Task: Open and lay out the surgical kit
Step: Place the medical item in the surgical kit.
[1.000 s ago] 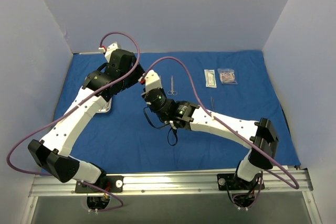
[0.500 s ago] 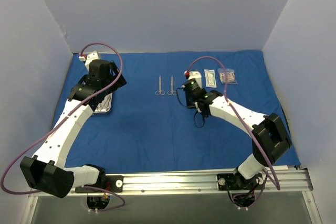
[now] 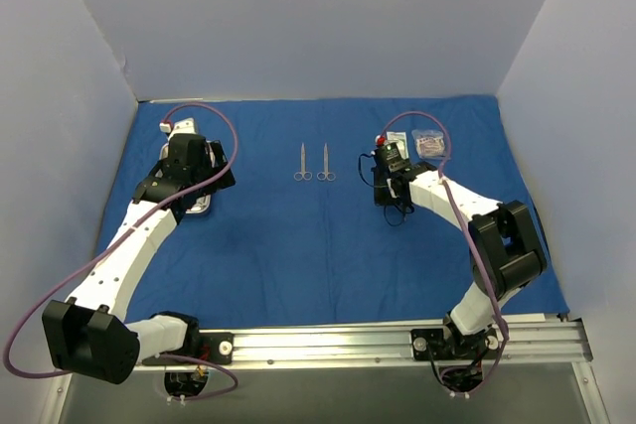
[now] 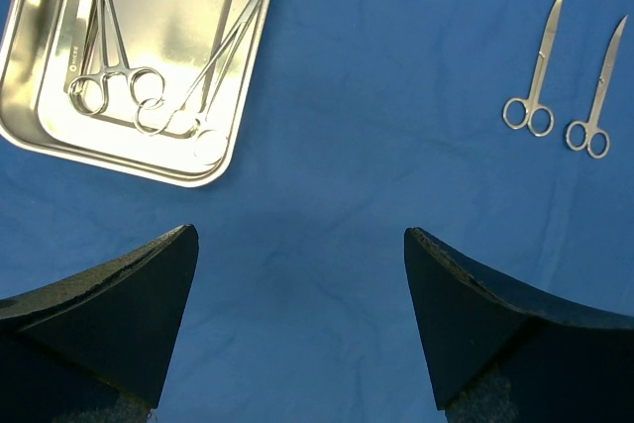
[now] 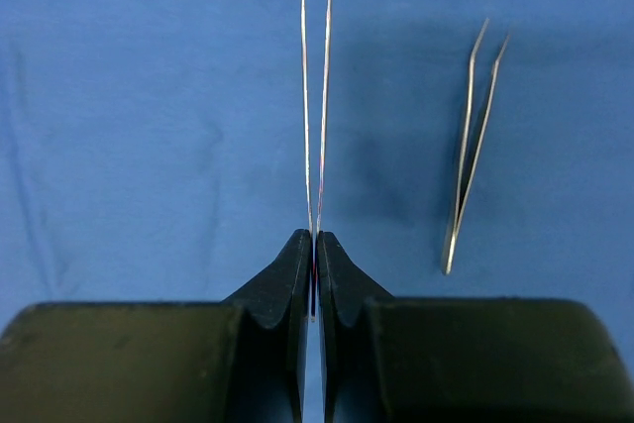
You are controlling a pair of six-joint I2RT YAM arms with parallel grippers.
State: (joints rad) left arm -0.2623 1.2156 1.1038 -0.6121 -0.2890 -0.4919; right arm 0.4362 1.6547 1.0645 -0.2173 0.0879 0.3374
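The blue cloth wrap (image 3: 298, 245) lies spread flat over the table. Two pairs of silver scissors (image 3: 302, 162) (image 3: 325, 162) lie side by side on it; the left wrist view shows them too (image 4: 535, 96) (image 4: 594, 116). The steel tray (image 4: 119, 158) holds two scissor-handled clamps (image 4: 104, 86) (image 4: 188, 111). My left gripper (image 4: 300, 245) hangs open above bare cloth just beside the tray (image 3: 199, 209). My right gripper (image 5: 314, 240) is shut on thin tweezers (image 5: 315, 96) that point straight ahead. A second pair of tweezers (image 5: 471, 146) lies on the cloth to their right.
Two small packets (image 3: 397, 143) (image 3: 430, 144) lie at the back right, just beyond my right gripper (image 3: 388, 168). Grey walls close in the back and both sides. Purple cables loop above both arms.
The left arm has swung back left, over the tray. The right arm has moved right, toward the packets. A second pair of scissors now shows left of the first.
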